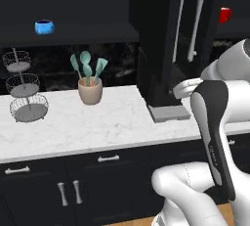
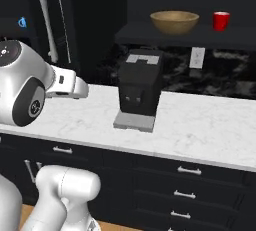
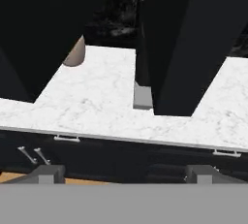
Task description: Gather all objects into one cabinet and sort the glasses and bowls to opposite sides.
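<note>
While raised, end effector [image 3: 124, 173] faces the counter [image 3: 97, 106].

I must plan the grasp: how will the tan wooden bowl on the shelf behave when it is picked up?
The wooden bowl looks stiff and probably light. It is wide and shallow, so it should sit stable and not tip. Its smooth curved wall may slip from a narrow tool; the rim seems the better hold.

We note a wide tan wooden bowl [image 2: 174, 22] and a small red mug [image 2: 220, 21] standing apart on a dark shelf [image 2: 200, 36] at the far right, bowl to the left. Below, a black coffee machine [image 2: 138, 90] stands on the white marble counter [image 2: 200, 130]. A white wall outlet [image 2: 197, 58] sits behind. At far left we see a long silver bar handle [image 2: 46, 22] and a bright-blue vessel [image 2: 22, 22], partly hidden.
</note>
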{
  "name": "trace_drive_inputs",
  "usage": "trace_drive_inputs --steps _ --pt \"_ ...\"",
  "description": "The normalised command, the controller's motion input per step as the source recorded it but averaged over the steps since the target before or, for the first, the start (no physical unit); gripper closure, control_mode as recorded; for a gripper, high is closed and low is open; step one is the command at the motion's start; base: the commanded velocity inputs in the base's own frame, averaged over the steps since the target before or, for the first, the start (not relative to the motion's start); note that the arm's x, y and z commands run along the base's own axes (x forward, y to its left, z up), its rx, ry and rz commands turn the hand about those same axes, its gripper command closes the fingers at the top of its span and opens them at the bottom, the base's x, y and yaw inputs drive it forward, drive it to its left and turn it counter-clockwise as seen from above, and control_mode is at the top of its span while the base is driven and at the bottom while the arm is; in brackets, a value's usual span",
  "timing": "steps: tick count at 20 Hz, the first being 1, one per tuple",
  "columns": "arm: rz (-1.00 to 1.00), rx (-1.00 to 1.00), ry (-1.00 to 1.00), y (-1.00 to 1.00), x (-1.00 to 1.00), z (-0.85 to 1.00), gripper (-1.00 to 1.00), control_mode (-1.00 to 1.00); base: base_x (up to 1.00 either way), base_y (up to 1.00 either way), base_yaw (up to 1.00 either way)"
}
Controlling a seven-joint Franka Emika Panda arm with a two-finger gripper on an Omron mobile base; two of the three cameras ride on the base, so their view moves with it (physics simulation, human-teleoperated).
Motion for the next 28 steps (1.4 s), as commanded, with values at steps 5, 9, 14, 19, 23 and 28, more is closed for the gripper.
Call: trace_drive_inputs --steps 5,9,14,19,23,28 --pt "0.0 0.0 0.0 0.0 0.0 0.0 -1.0 1.0 -0.24 1.0 0.0" --pt "0.0 0.0 0.0 0.0 0.0 0.0 -1.0 1.0 -0.1 1.0 0.0" --pt "0.0 0.0 0.0 0.0 0.0 0.0 -1.0 1.0 0.0 0.59 -0.01" --pt "0.0 0.0 0.0 0.0 0.0 0.0 -1.0 1.0 0.05 0.07 0.0" --pt "0.0 0.0 0.0 0.0 0.0 0.0 -1.0 1.0 0.44 0.44 0.0" --pt "0.0 0.0 0.0 0.0 0.0 0.0 -1.0 1.0 0.64 0.62 -0.01"
